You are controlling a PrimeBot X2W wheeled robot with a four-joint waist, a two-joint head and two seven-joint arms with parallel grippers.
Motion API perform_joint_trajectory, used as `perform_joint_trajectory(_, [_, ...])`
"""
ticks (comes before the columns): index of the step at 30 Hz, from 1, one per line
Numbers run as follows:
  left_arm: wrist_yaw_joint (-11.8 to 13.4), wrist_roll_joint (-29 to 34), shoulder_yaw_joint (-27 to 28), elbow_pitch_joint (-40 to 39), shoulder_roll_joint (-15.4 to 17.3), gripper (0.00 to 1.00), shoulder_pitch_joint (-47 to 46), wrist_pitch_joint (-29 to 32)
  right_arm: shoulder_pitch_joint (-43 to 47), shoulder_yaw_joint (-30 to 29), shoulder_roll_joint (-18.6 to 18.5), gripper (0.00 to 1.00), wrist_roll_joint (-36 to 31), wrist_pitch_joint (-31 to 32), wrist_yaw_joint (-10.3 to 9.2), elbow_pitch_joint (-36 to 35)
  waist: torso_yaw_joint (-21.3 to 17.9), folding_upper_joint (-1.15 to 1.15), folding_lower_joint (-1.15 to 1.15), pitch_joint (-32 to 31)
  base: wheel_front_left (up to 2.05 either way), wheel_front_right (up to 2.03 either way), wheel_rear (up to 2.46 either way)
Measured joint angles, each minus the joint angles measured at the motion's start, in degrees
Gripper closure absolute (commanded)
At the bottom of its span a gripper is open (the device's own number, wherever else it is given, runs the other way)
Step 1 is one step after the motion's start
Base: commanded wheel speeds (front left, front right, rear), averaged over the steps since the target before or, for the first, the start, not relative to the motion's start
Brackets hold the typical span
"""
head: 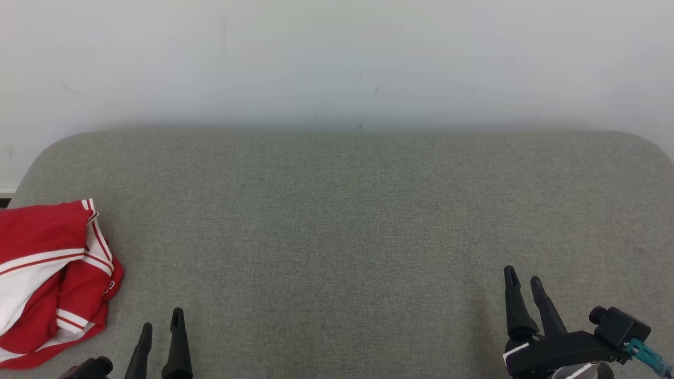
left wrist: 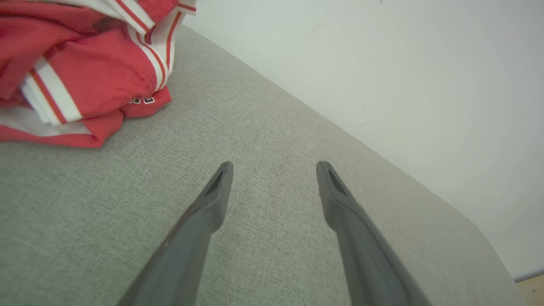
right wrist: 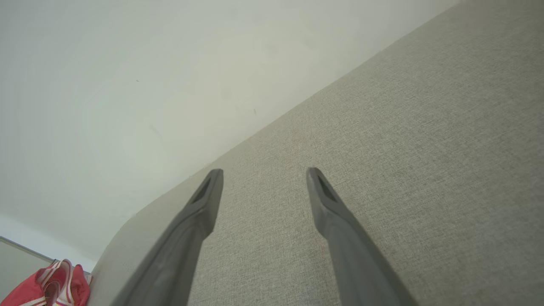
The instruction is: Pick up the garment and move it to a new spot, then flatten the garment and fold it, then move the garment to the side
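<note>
As we look down on the bench [head: 337, 221], the garment [head: 50, 273] lies crumpled at its left end. It is red with white stripes and white panels. It rests on the grey cloth top, and the left border of the head view cuts part of it off.

The left tool [head: 162, 319] sits at the lower left, just right of the garment and apart from it. Its two dark fingers [left wrist: 212, 199] are spread, with nothing between them. In the left wrist view we see bare grey cloth in the gap, and the garment lies up and to the left, clear of both tips.

The right tool [head: 522, 275] is at the lower right, well apart from the garment. Its fingers [right wrist: 335, 221] are likewise spread and hold nothing. In the right wrist view we see the garment small in the bottom left corner, by the bench's rounded end.

We cannot tell whether either tool's tips touch the cloth top. A pale wall [head: 337, 63] rises behind the bench.
</note>
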Motion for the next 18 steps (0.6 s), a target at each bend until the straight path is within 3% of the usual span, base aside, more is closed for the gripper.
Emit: perform_joint_trajectory(18, [0.0,10.4,-0.4,0.6,0.0,0.00,0.3,-2.7,0.1,-0.1,0.1,0.00,-10.9,-2.5,0.00,0.7,0.2,0.00,0.00,0.1,0.00,0.00,0.00])
